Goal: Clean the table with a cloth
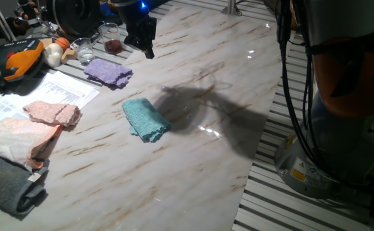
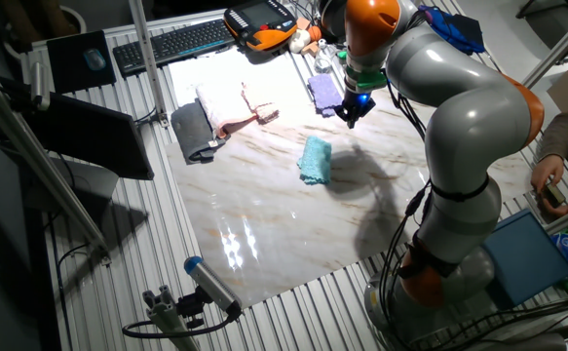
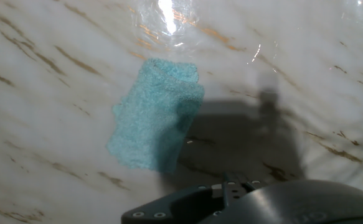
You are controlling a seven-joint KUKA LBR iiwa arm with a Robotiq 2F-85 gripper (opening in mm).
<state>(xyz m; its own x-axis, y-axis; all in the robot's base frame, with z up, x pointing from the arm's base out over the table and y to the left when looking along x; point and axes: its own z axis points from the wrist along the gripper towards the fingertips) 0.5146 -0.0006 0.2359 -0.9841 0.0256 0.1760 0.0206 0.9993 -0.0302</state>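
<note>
The teal cloth (image 1: 145,119) lies folded and flat on the white marble-veined table (image 1: 193,173), near its middle. It also shows in the other fixed view (image 2: 315,159) and in the hand view (image 3: 156,115), left of centre. My gripper (image 1: 149,52) hangs above the table's far part, beside the purple cloth and well apart from the teal cloth; it also shows in the other fixed view (image 2: 352,115). It holds nothing. In the hand view only the dark hand body at the bottom shows, and its shadow falls on the cloth's right edge.
A purple cloth (image 1: 108,70), pink cloths (image 1: 52,113) and a grey cloth (image 1: 7,186) lie along the table's left side. Glass jars (image 1: 83,48), papers (image 1: 58,90) and an orange pendant (image 1: 20,58) sit at the far left. The arm's base (image 1: 328,128) stands at the right.
</note>
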